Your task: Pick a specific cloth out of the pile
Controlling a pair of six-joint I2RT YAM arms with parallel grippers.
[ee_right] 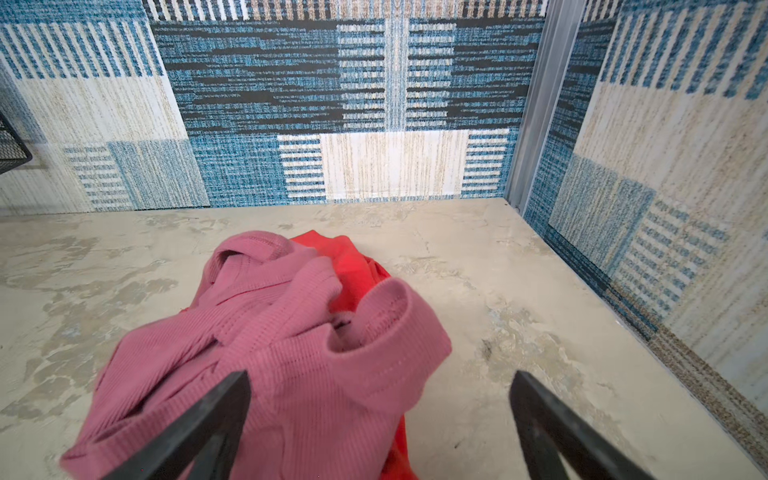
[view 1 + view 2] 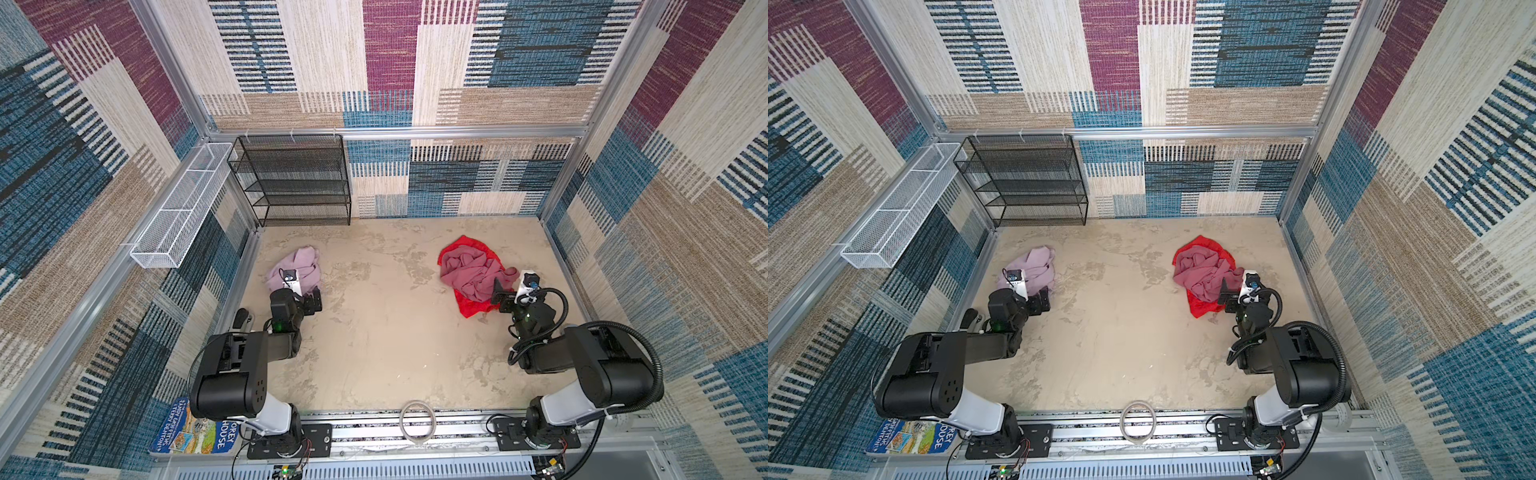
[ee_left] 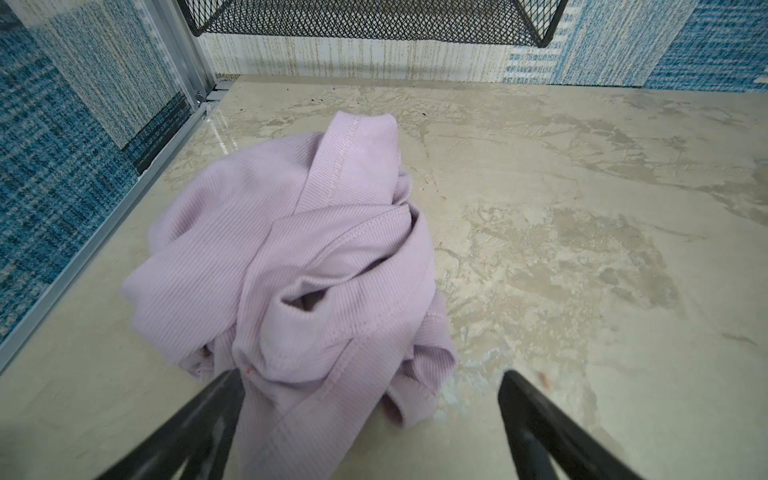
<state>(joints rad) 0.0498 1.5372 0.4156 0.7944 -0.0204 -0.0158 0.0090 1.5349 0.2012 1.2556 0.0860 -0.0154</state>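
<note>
The cloth [image 2: 297, 264] [image 2: 1036, 264], pale lilac and crumpled, lies alone on the left of the table, well apart from the pile. In the left wrist view the cloth [image 3: 299, 249] spreads ahead, one fold reaching back between the jaws. My left gripper [image 2: 297, 293] [image 2: 1027, 293] [image 3: 371, 374] stands open at its near edge, gripping nothing. The pile [image 2: 469, 274] [image 2: 1204, 272] on the right is a dusty mauve cloth [image 1: 291, 345] on top of a bright red cloth [image 1: 353, 270]. My right gripper [image 2: 515, 291] [image 2: 1239, 295] [image 1: 380, 374] is open over its near right edge.
A black mesh shelf [image 2: 291, 183] stands at the back left against the wall. A white wire basket [image 2: 178, 208] hangs on the left wall. A book [image 2: 187, 430] and a tape ring [image 2: 417, 419] lie at the front rail. Patterned walls close in three sides.
</note>
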